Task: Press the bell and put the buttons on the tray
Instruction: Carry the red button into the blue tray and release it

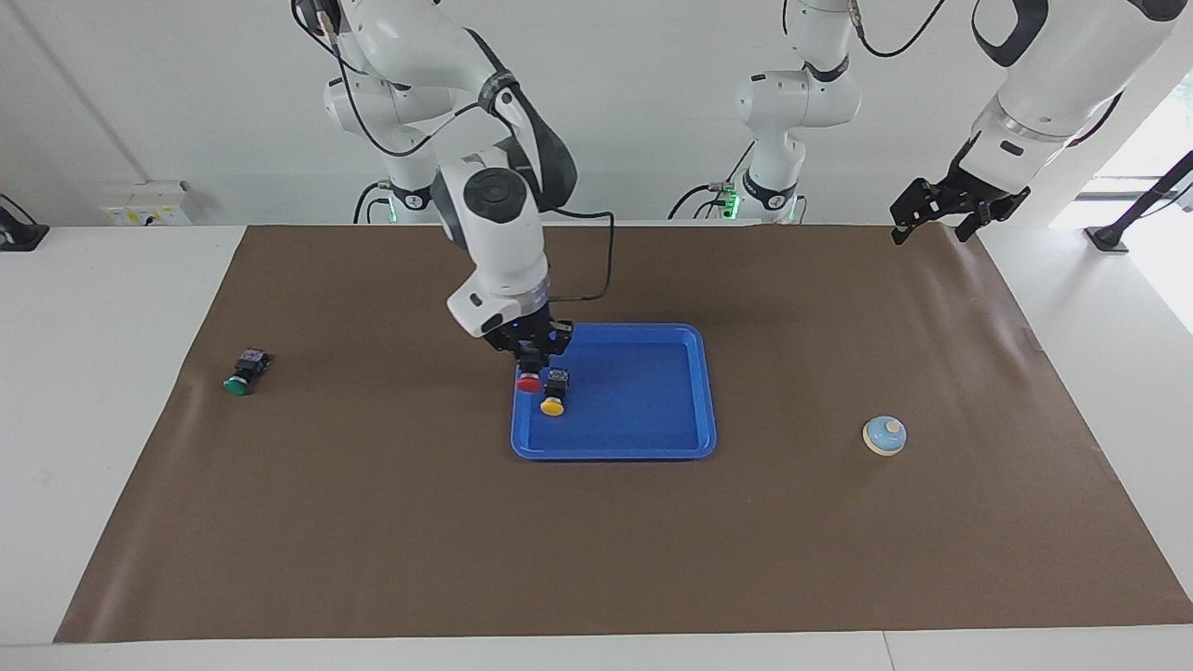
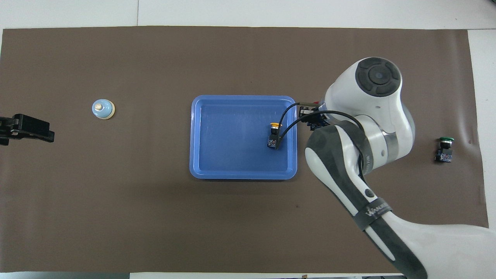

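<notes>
My right gripper (image 1: 531, 362) is shut on the red button (image 1: 528, 383) and hangs over the blue tray (image 1: 643, 396) at the rim toward the right arm's end, cap pointing sideways. The yellow button (image 1: 554, 399) lies in the tray (image 2: 232, 147) just beside it, also seen from overhead (image 2: 274, 133). On the brown mat, the green button (image 1: 242, 371) lies toward the right arm's end (image 2: 445, 148). The light-blue bell (image 1: 884, 435) stands toward the left arm's end (image 2: 103, 109). The left gripper (image 1: 941, 216) waits open and empty, raised over the mat's edge.
A brown mat (image 1: 596, 550) covers most of the white table. In the overhead view the right arm's wrist (image 2: 368, 116) hides the held button and the mat beside the tray.
</notes>
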`<state>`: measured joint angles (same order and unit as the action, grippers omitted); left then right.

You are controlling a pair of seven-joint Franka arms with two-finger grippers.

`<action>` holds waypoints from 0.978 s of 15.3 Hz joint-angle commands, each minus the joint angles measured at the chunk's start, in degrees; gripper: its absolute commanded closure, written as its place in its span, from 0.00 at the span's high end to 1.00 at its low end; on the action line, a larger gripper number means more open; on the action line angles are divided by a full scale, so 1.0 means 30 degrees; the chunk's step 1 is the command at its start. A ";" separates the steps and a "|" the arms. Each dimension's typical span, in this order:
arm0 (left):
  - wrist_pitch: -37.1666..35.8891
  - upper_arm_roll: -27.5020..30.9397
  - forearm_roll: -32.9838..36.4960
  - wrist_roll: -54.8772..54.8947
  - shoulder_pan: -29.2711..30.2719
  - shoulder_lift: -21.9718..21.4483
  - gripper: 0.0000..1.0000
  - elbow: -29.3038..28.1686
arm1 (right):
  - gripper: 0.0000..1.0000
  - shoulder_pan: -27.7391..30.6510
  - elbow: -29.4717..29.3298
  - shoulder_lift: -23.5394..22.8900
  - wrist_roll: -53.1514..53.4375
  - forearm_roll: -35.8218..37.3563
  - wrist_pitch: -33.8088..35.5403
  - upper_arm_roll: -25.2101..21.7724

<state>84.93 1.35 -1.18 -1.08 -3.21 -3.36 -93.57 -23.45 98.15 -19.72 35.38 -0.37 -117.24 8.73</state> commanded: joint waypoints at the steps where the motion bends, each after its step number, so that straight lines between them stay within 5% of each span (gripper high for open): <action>1: -0.0362 -0.0128 -0.0163 -0.0107 0.0251 0.0035 1.00 0.0251 | 0.00 -0.1115 -0.1602 -0.2067 -0.0045 0.0035 -0.0438 -0.0070; 11: -0.0362 -0.0128 -0.0192 -0.0137 0.0251 0.0035 1.00 0.0251 | 0.00 -0.1618 0.0858 -0.2247 0.0101 0.0183 -0.3079 -0.0070; 12: -0.0362 -0.0128 -0.0192 -0.0137 0.0251 0.0035 1.00 0.0251 | 0.06 -0.1618 0.0858 -0.2247 0.0508 0.0183 -0.3079 -0.0070; 13: -0.0362 -0.0128 -0.0163 -0.0108 0.0251 0.0035 1.00 0.0251 | 0.69 -0.1618 0.0858 -0.2218 0.0686 0.0212 -0.3079 -0.0070; 14: -0.0362 -0.0128 -0.0163 -0.0136 0.0251 0.0035 1.00 0.0251 | 1.00 -0.1618 0.0771 -0.2246 0.0746 0.0183 -0.3021 -0.0070; 15: -0.0362 -0.0128 -0.0163 -0.0137 0.0222 0.0035 1.00 0.0251 | 1.00 -0.1618 0.0626 -0.2247 0.0862 0.0183 -0.2847 -0.0070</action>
<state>84.93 1.35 -1.18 -1.09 -3.21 -3.36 -93.57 -28.38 98.76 -28.06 36.16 -0.15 -125.30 8.42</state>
